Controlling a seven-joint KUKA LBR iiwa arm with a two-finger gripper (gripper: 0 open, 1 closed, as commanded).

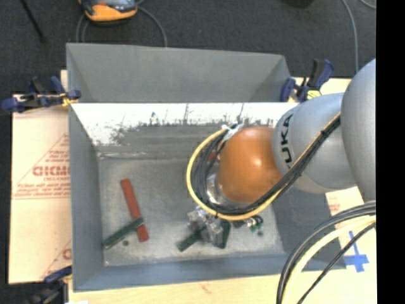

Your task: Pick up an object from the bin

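Down near the floor of the bin point(85, 170) sits the claw point(206, 223), at the front and a bit right of the middle. It peeks out from under the round orange cover point(247, 163) on the wrist, and that cover hides most of it. I cannot tell how far open the claw is, and I cannot see anything held in it.

Right next to the claw, just below it and to its left, lies a dark green stick point(188, 242). It lies flat and slanted on the bin floor. It looks like it touches the claw or almost does, but I cannot tell which. This is the thing closest to the claw, so I think it is the one most likely to be picked.

A small green bit point(256, 228) lies just on the other side of the claw. Well away, on the left side of the bin, a second green stick point(120, 235) lies with its end on top of a red stick.

The big grey arm point(329, 144) comes in from the right.

I think the job is only partly done. The claw is down by a thing, but nothing is lifted yet. Grabbing and lifting are left to do
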